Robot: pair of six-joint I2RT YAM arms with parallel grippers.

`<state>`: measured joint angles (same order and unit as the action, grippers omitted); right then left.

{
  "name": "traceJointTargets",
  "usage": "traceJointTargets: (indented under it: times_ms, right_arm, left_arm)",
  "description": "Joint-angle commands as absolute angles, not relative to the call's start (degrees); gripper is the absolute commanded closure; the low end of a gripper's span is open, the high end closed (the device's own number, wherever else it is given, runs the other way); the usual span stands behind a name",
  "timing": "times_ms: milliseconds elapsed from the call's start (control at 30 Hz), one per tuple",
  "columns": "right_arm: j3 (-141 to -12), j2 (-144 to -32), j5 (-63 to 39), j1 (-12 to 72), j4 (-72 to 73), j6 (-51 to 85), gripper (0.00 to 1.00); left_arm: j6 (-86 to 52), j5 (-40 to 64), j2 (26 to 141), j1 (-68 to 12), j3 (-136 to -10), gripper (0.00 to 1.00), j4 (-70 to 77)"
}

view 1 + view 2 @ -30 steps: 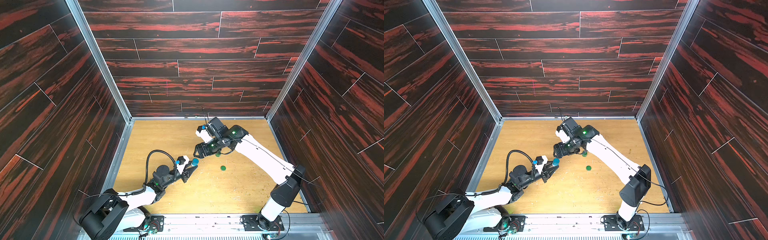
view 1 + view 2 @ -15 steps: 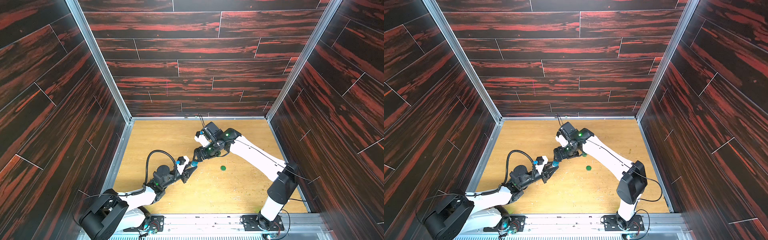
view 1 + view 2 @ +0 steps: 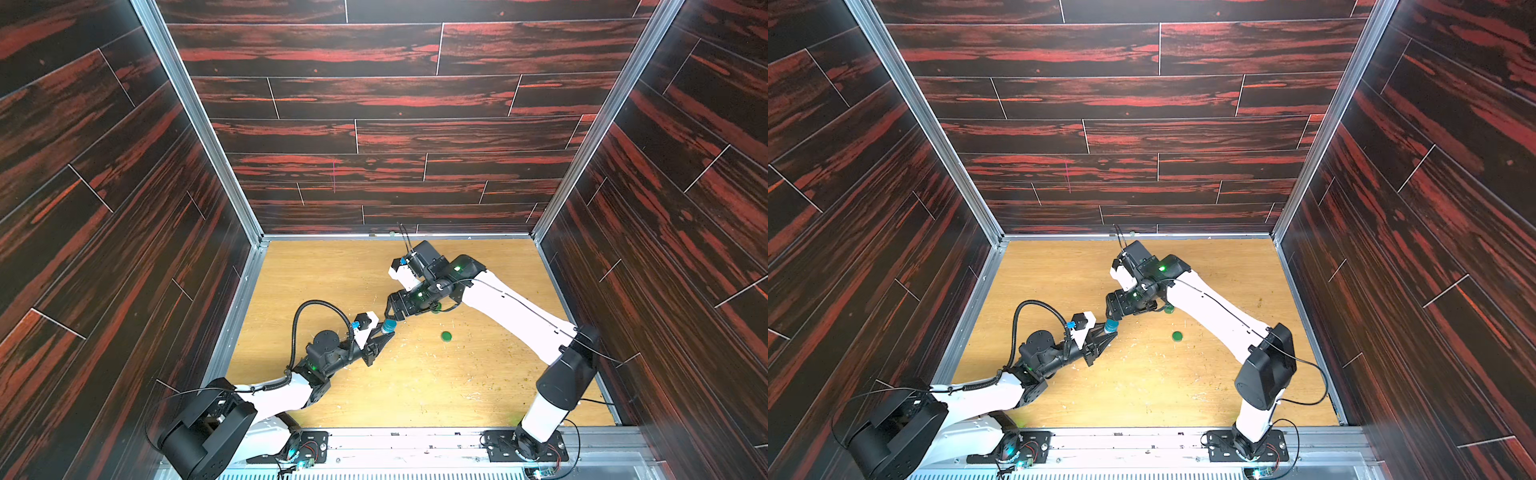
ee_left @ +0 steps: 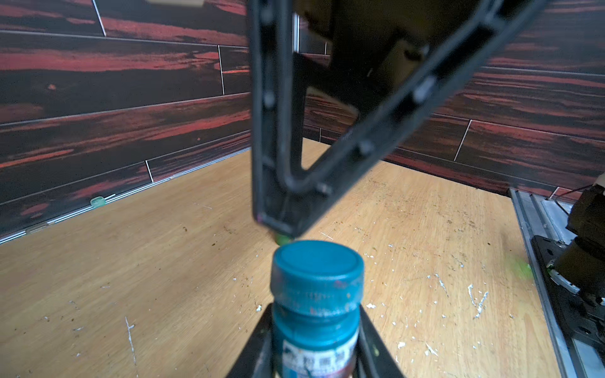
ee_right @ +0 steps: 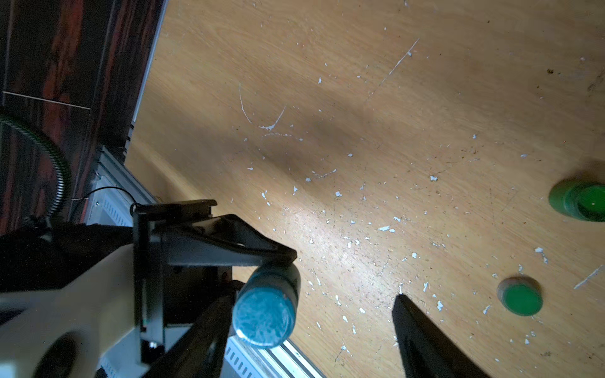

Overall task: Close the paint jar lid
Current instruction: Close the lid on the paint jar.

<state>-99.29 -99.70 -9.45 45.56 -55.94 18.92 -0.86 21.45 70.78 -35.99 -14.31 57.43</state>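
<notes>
Two arms: the left arm (image 3: 286, 390) reaches in from the near left and the right arm (image 3: 511, 307) from the near right; their tips meet a little left of the bench's middle.
Bench (image 3: 415, 395): light wood, speckled with pale paint flecks.
Blue paint jar (image 3: 388, 326): held at the tip of the left arm; I cannot tell whether its base touches the bench.
Blue lid (image 4: 317, 265): sits on top of the jar; I cannot tell how tightly.
Left jaws: closed tight on the jar's body, below the lid.
Right jaws: wide apart and holding nothing, just above the lid. In the right wrist view the lid shows between the two fingers (image 5: 425, 337), closer to one of them.
Green paint jar (image 5: 579, 203): open, on the bench to the right of the blue one.
Green lid (image 3: 446, 336): flat on the bench, just near of the green jar.
</notes>
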Motion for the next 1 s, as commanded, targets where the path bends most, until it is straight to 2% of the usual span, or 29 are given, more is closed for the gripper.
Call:
traceJointTargets:
  times_ms: [0, 367, 567, 733, 967]
  right_arm:
    - [-100.02, -98.17, -9.4, 45.26, -57.13, 19.47, 0.19]
    - [-94.9, -102.83, -7.63, 49.04, -55.96, 19.75, 0.19]
    - [-94.49, -101.95, -8.49, 49.04, -55.4, 19.63, 0.19]
    - [-96.9, -98.09, -12.98, 49.04, -53.68, 19.03, 0.2]
    - [-99.09, -94.63, -12.69, 48.83, -55.22, 18.56, 0.19]
  left_arm:
    - [-0.35, 21.62, 69.78, -36.18, -15.03, 0.73, 59.76]
    - [-0.45, 21.46, 69.19, -36.13, -14.77, 0.73, 59.59]
    - [-0.26, 21.27, 68.88, -36.12, -14.68, 0.73, 59.24]
    - [-0.35, 21.36, 69.51, -36.14, -14.59, 0.73, 59.72]
    - [-0.61, 21.36, 69.96, -36.14, -14.59, 0.73, 60.21]
